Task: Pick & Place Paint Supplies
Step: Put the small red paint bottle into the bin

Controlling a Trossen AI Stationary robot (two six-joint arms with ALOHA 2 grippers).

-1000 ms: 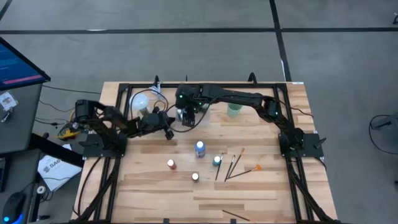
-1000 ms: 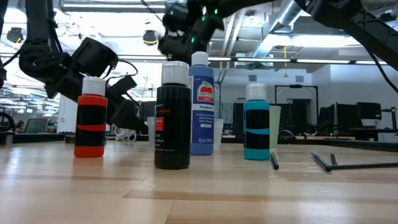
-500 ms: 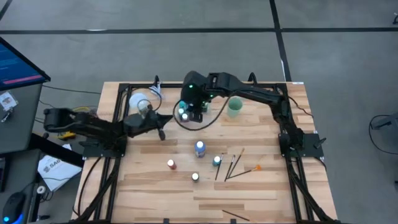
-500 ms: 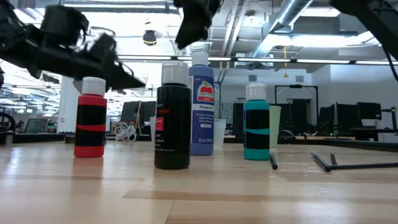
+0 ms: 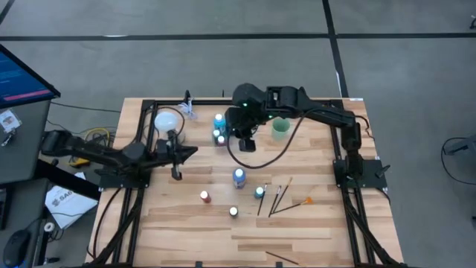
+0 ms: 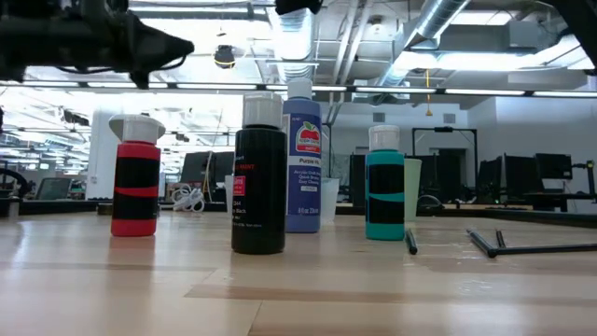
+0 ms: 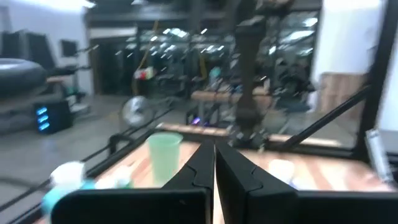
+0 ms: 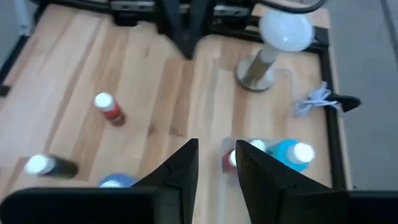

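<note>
Right gripper (image 8: 216,163) hovers empty, part open, bottles in the tray (image 8: 273,152) just beneath; left gripper (image 7: 214,163) shut, empty, over the worktop (image 5: 312,231).

Left gripper (image 5: 176,173) hovers at the left, jaws pressed together; right gripper (image 5: 246,143) reaches far-centre, jaws slightly parted.

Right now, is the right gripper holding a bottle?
No. In the right wrist view the right gripper shows an empty gap between its fingers, above the clear tray.

"Purple" on the blue paint bottle (image 6: 301,154) label
</note>
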